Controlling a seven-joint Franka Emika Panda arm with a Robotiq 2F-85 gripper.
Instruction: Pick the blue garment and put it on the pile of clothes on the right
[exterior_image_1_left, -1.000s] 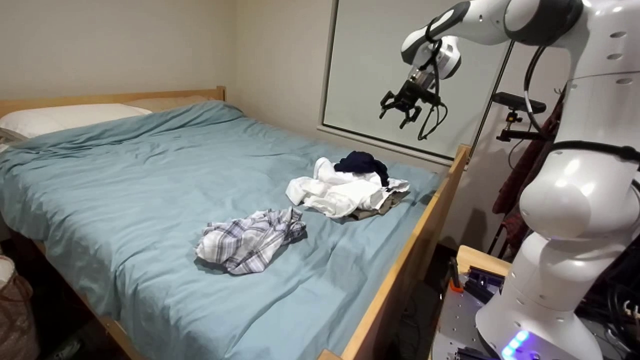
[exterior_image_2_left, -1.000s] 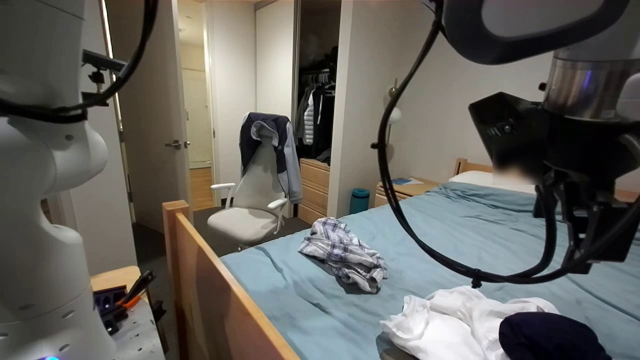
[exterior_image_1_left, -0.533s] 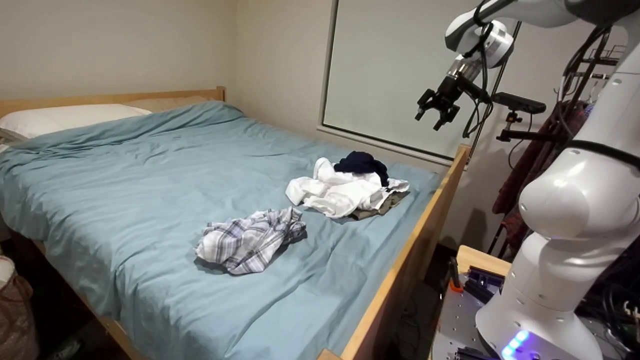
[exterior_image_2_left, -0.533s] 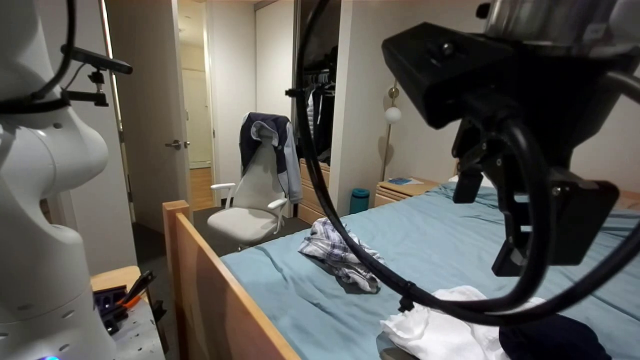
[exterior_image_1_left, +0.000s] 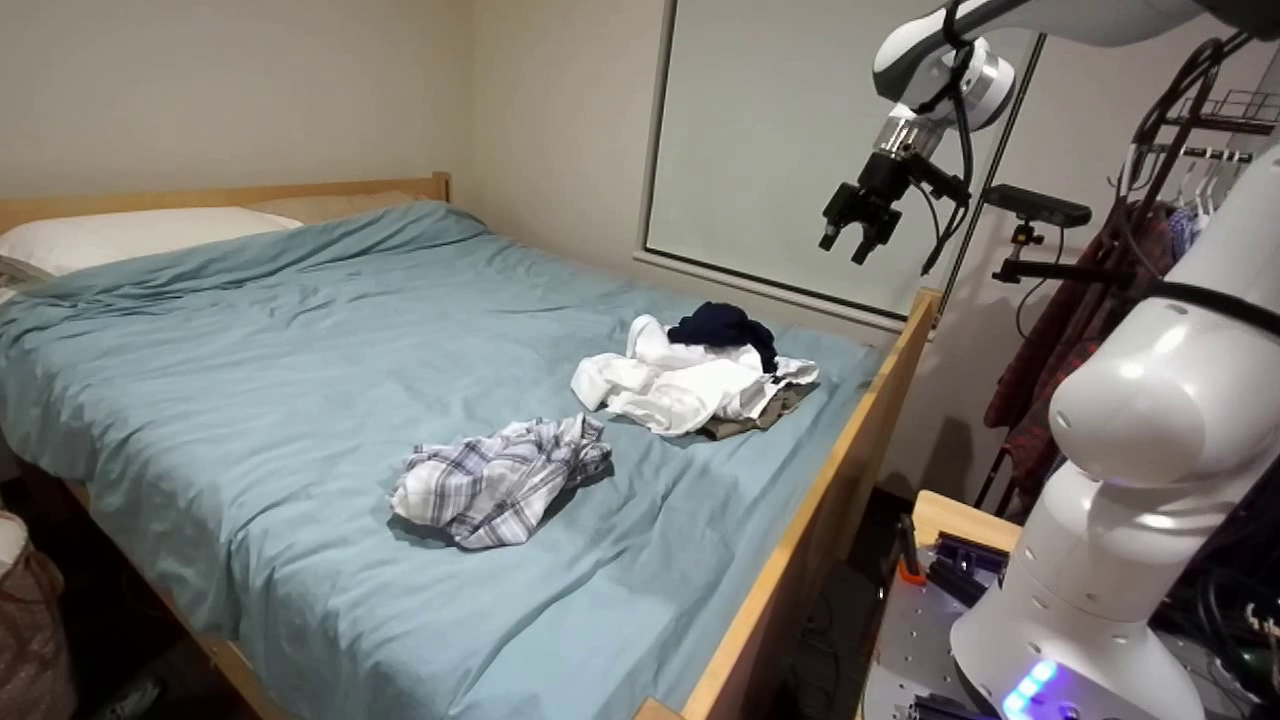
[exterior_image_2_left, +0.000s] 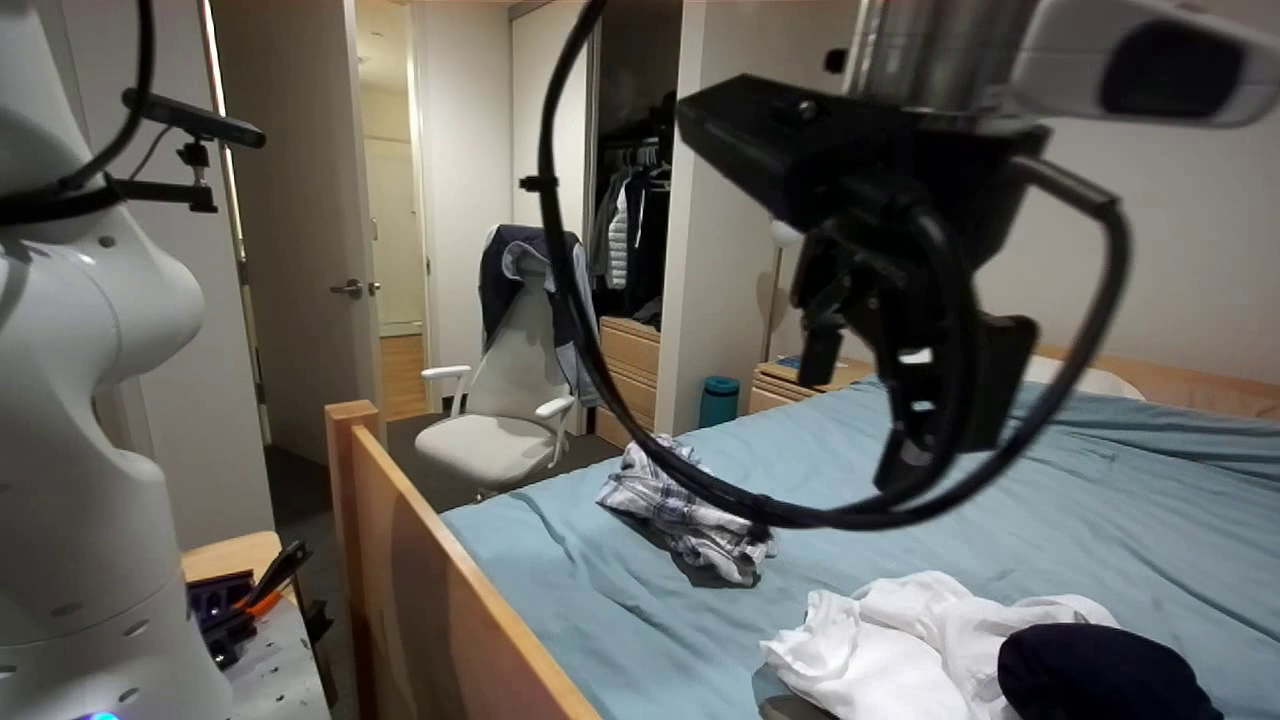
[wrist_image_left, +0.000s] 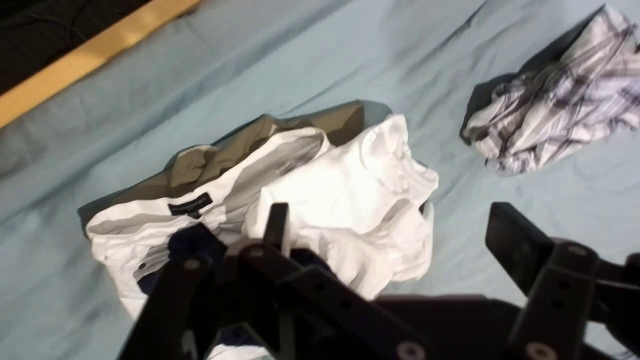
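Note:
A dark navy-blue garment (exterior_image_1_left: 722, 325) lies bunched on top of a pile of white clothes (exterior_image_1_left: 670, 390) near the foot of the bed. An olive-brown garment (wrist_image_left: 200, 170) sticks out from under the white ones. In the wrist view the navy garment (wrist_image_left: 195, 245) is partly hidden behind a finger. A plaid white and grey-blue garment (exterior_image_1_left: 500, 480) lies crumpled apart from the pile; it also shows in the wrist view (wrist_image_left: 565, 110). My gripper (exterior_image_1_left: 844, 247) is open and empty, high above the bed's foot end, and in the wrist view (wrist_image_left: 388, 220) its fingers stand wide apart.
The bed's wooden footboard (exterior_image_1_left: 800, 540) stands between the robot base and the bed. A wall panel (exterior_image_1_left: 800, 150) is behind the arm. A mounted camera (exterior_image_1_left: 1038, 205) is beside the arm. A cable loop (exterior_image_2_left: 730, 495) hangs from the wrist. An office chair (exterior_image_2_left: 500, 430) stands beyond the bed.
The arm has drawn back toward its base over the last second, then shifted slightly the opposite way in the last half second. The gripper has stayed open. The clothes have not moved.

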